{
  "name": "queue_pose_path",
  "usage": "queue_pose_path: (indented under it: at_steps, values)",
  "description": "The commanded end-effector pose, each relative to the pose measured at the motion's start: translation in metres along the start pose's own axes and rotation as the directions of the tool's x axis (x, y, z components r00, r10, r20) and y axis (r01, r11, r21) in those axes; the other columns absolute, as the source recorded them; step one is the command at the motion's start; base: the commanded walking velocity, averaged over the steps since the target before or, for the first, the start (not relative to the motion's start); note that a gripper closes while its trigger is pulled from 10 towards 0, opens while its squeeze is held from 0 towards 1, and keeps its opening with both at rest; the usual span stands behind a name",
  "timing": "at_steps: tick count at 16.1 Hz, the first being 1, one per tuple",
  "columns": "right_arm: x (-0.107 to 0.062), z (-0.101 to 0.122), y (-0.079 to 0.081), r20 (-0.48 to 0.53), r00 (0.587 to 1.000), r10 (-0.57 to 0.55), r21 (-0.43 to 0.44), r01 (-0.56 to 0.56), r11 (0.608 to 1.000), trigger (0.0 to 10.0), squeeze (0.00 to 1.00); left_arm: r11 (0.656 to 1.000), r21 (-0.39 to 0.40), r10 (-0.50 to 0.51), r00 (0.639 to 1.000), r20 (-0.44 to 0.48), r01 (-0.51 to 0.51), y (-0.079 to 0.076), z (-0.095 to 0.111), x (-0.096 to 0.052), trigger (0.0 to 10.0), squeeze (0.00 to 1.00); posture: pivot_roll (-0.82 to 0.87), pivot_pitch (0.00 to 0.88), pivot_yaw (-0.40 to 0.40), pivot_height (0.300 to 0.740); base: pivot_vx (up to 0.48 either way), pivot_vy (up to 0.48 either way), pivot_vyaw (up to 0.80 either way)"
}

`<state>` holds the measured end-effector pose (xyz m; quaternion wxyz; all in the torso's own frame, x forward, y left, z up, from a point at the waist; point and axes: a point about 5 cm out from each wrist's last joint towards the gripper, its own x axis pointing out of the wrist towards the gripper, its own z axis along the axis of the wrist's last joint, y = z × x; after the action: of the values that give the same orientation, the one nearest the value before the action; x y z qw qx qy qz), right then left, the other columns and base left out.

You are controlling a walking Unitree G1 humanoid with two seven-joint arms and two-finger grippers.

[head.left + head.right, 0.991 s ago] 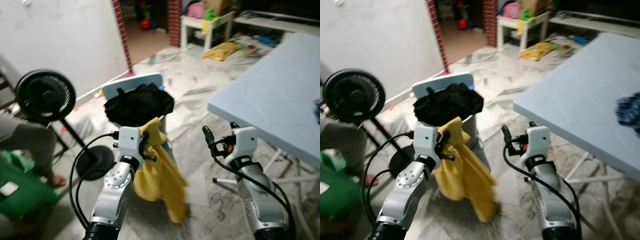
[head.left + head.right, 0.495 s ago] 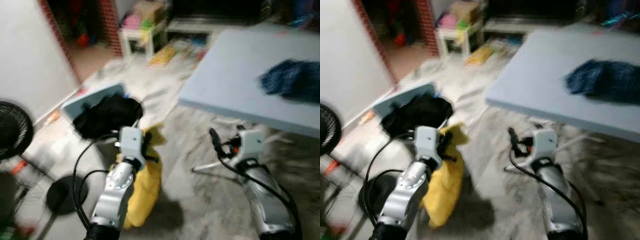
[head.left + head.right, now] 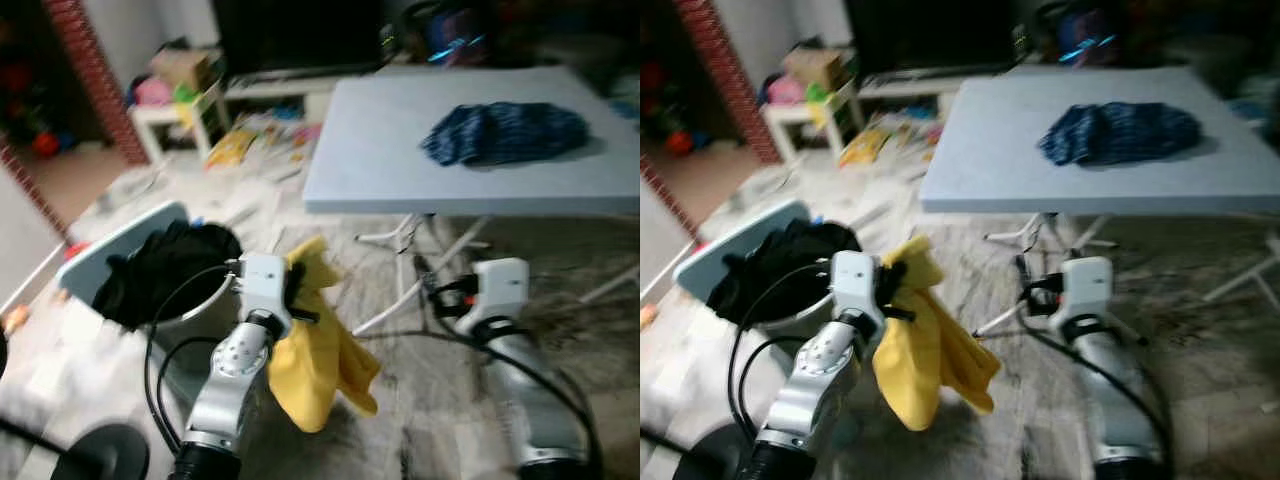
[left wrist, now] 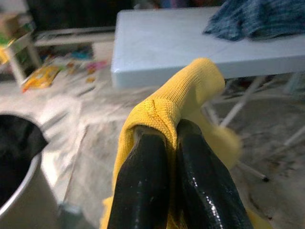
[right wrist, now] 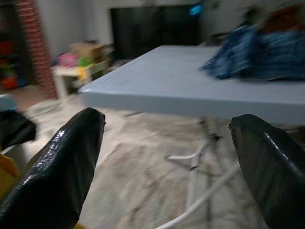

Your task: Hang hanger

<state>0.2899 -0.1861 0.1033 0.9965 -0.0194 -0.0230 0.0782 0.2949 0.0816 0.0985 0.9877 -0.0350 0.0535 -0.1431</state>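
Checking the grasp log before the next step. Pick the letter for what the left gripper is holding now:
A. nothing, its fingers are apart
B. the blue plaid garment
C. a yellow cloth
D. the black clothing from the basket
C: the left gripper has its two black fingers pressed together on a fold of the yellow cloth, which hangs down from it beside the basket.

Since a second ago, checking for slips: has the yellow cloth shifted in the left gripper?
No. The yellow cloth stays pinched in the left gripper; the camera turned.
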Motion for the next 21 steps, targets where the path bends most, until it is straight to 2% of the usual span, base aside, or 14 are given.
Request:
queue_pose_path:
  at_steps: [1,3,11,15,18,21]
  values:
    - [0.0047,0.0029,0.0109,0.015,0.999,0.033,0.019,-0.033,0.999,10.0,0.00,1.000,-0.008,0.029,0.999,0.030,-0.029,0.0073,0.0058,-0.0005,10.0,0.00,-0.18,0.000,0.107,0.740,0.000,0.000,-0.80]
    - [0.0044,0.0032,0.0104,0.015,0.999,0.034,0.018,-0.034,0.999,10.0,0.00,0.999,-0.013,0.030,0.999,0.030,-0.030,0.0073,0.0054,-0.0002,10.0,0.00,-0.18,0.000,0.106,0.740,0.000,0.000,-0.40]
    - [0.0056,0.0033,0.0115,0.004,0.999,0.052,0.042,-0.052,0.998,10.0,0.00,0.999,-0.019,0.042,0.999,0.025,-0.041,0.0088,0.0046,0.0010,10.0,0.00,-0.19,0.000,0.099,0.740,0.000,0.415,0.00]
    - [0.0048,0.0011,0.0151,-0.008,0.998,0.057,0.017,-0.057,0.998,10.0,0.00,0.998,-0.056,-0.022,0.997,0.077,0.027,0.0061,0.0102,-0.0022,10.0,0.00,-0.19,0.000,0.101,0.740,0.000,0.000,0.00]
    - [0.0043,0.0019,0.0186,-0.006,0.997,0.075,0.028,-0.075,0.997,10.0,0.00,0.997,-0.066,-0.028,0.996,0.085,0.034,0.0073,0.0107,-0.0025,10.0,0.00,-0.19,0.000,0.103,0.740,0.000,0.000,0.00]
    - [0.0047,0.0031,0.0177,-0.002,0.997,0.074,0.035,-0.074,0.997,10.0,0.00,0.996,-0.071,-0.048,0.994,0.098,0.055,0.0065,0.0119,-0.0032,10.0,0.00,-0.19,0.000,0.103,0.740,0.309,0.000,0.00]
